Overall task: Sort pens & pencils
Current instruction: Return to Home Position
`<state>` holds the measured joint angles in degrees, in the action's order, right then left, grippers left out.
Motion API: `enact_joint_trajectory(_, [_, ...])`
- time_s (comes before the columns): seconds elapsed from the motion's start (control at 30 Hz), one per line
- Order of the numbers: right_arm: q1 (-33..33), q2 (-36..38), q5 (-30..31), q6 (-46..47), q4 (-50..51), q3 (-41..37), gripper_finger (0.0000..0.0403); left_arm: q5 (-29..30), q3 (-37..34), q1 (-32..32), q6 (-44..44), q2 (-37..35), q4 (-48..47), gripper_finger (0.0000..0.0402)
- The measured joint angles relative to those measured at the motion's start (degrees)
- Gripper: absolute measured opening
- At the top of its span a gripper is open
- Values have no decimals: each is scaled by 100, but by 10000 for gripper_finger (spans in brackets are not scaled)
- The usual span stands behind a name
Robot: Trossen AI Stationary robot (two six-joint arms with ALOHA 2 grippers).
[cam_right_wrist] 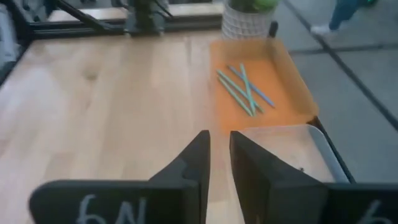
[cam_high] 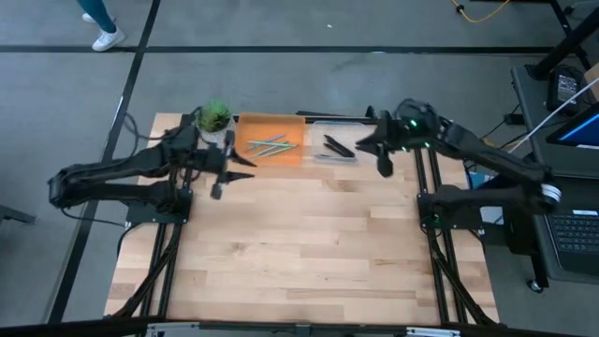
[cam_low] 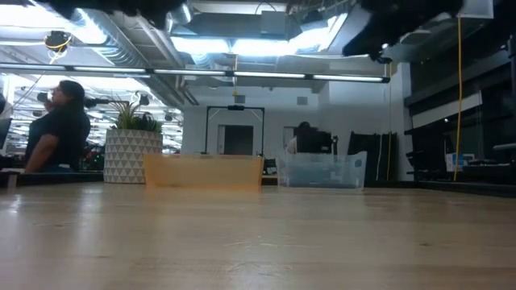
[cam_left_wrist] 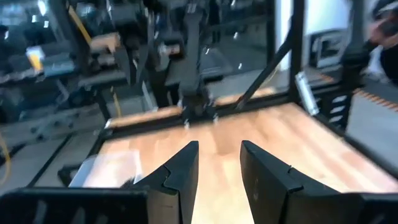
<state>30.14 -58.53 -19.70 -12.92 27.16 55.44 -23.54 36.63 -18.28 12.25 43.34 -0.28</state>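
Several light blue-grey pencils (cam_high: 270,145) lie crossed in an orange tray (cam_high: 245,129), also seen as pencils (cam_right_wrist: 244,90) in the right wrist view. Black pens (cam_high: 337,147) lie in a clear tray (cam_high: 329,126) beside it. My left gripper (cam_high: 239,168) hovers above the table just left of the orange tray, open and empty, its fingers (cam_left_wrist: 180,171) apart. My right gripper (cam_high: 370,154) hovers just right of the clear tray, open by a narrow gap (cam_right_wrist: 219,134) and empty.
A potted plant (cam_high: 214,117) stands at the far edge, left of the orange tray. Both trays sit along the far edge, seen as an orange wall (cam_low: 203,171) and a clear wall (cam_low: 322,171). Bare wood (cam_high: 299,243) fills the near half. A person (cam_low: 60,129) sits beyond the table.
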Motion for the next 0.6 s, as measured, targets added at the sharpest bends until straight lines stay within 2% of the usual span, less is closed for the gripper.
enact_joint_trajectory(0.17, [-289,1211,-7,320,-762,-1111,63,-2,-551,407,-302,-985,13,112])
enact_joint_trajectory(0.33, [-608,2137,-9,716,-1423,-1965,63,146,-1528,879,-805,-1720,432,112])
enact_joint_trajectory(0.47, [-902,2439,-11,849,-1451,-2215,63,157,-2213,1079,-942,-2223,785,112])
enact_joint_trajectory(0.6, [-1215,2455,-6,987,-1458,-2273,63,138,-2582,1263,-1066,-2682,834,112])
